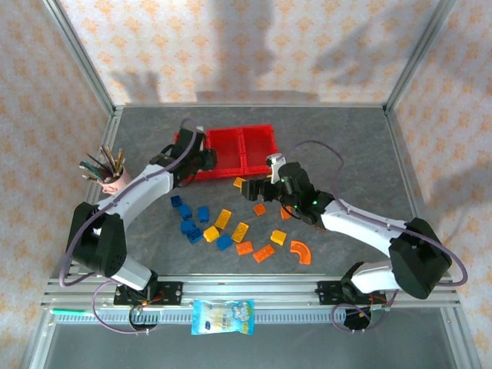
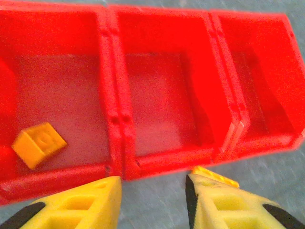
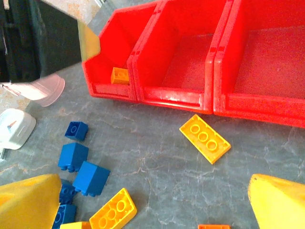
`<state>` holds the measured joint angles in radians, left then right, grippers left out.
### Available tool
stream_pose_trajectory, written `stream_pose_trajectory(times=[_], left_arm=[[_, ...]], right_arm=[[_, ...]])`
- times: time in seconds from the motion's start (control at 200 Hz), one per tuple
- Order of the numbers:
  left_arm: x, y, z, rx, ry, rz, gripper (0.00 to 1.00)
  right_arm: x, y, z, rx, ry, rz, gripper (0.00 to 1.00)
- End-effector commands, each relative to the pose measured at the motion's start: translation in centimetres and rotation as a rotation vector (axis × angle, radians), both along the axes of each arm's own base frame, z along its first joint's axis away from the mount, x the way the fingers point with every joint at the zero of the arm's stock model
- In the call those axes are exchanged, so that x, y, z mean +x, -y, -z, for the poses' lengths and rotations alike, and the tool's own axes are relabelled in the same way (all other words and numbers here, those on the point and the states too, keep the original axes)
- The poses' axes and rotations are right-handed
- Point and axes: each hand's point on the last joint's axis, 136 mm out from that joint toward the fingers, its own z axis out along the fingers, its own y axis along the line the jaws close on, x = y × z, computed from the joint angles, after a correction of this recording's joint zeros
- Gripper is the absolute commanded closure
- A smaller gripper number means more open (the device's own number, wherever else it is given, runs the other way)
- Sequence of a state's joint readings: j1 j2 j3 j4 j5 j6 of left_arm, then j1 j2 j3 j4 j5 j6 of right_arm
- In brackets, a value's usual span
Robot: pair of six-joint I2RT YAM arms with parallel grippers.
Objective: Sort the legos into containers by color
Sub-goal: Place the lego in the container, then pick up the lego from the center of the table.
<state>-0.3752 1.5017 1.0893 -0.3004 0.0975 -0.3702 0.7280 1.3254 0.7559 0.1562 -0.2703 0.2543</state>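
Both jaws stand wide with nothing in them; the left gripper (image 2: 152, 191) hangs by the bins (image 2: 116, 109), one yellow brick (image 2: 39, 144) inside; the right gripper (image 3: 152, 200) hangs over loose legos (image 3: 90, 177); they look light, hard, slick; pinch the flat sides.

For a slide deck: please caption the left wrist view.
Open left tool faces three red bins; a single brick lies in the leftmost compartment.

Glossy red plastic containers (image 3: 171, 98), smooth plastic legos (image 3: 205, 138), grey table (image 3: 157, 157) — matt, marbled
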Motion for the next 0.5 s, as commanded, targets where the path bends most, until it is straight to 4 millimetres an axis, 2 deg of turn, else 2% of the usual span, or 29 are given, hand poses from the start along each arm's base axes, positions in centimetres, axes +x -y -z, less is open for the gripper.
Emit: stream_pose_trajectory(times=[0.0,0.2,0.325,0.496], left_arm=[[-3.1,1.1,1.4,0.015,-0.063,0.032,0.57],[-7.9,2.9,5.3,0.072,-0.181,0.115,0.53],[-9.6,3.1,7.2,0.086,-0.231,0.119,0.52],[-11.3,4.6,9.0,0.127,-0.286,0.200,0.50]], right_arm=[[-2.1,0.6,1.6,0.002,-0.088,-0.020,0.00],[-4.1,1.6,4.1,0.009,-0.148,-0.032,0.00],[-4.9,2.4,5.7,-0.006,-0.181,-0.017,0.00],[-5.4,3.0,7.1,-0.011,-0.209,-0.001,0.00]])
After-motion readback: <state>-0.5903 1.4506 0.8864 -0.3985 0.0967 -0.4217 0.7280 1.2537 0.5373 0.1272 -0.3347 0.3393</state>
